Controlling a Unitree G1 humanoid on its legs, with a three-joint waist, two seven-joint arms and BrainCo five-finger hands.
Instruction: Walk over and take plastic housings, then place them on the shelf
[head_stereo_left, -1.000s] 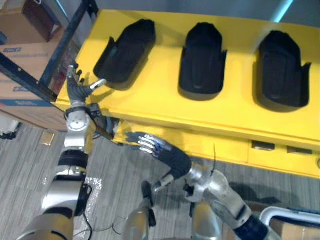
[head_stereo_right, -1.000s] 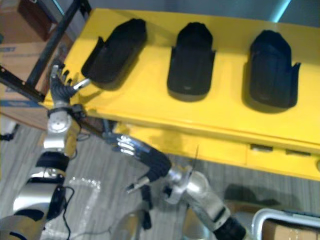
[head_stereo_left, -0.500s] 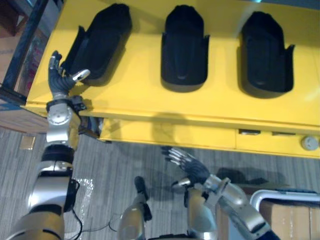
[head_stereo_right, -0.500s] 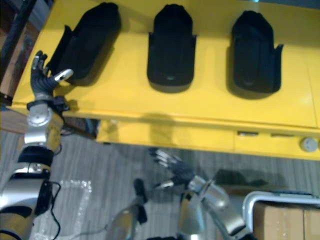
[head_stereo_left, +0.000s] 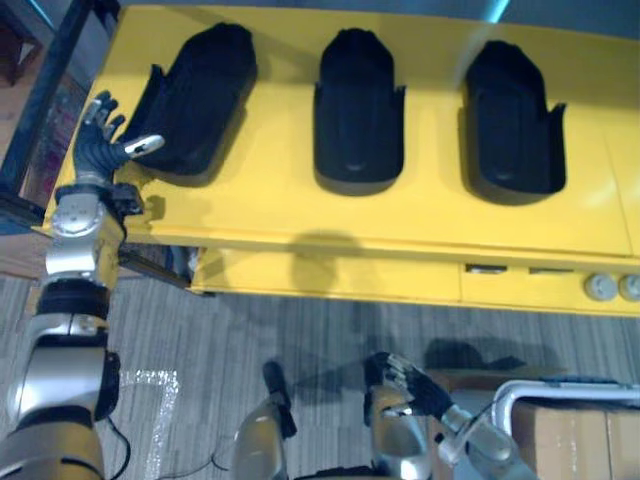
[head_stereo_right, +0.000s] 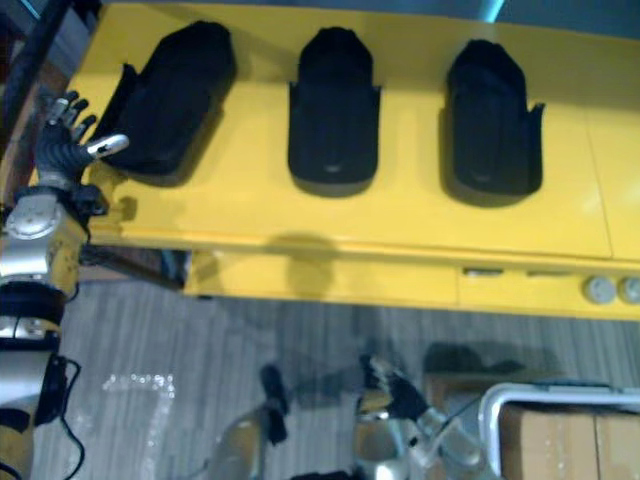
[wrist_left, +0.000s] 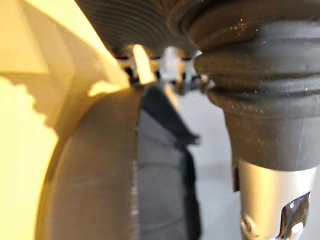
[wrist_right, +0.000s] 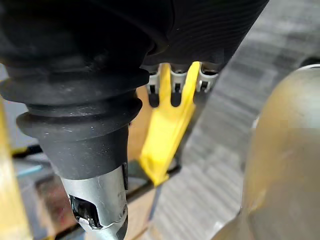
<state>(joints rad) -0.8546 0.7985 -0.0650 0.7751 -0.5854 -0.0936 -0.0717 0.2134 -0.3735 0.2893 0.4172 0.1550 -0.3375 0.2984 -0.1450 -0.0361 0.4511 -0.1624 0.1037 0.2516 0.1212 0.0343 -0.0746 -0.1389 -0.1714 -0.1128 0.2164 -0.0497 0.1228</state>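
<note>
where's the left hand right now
In the left eye view the left hand is up at the left end of the yellow table, fingers spread open, right beside the leftmost black housing of three.

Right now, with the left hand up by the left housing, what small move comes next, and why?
Probably ease the left hand forward onto the left housing and curl round its near edge. The hand is open beside that housing's near corner, thumb pointing at it, gripping nothing. The right hand hangs low, below the table edge.
</note>
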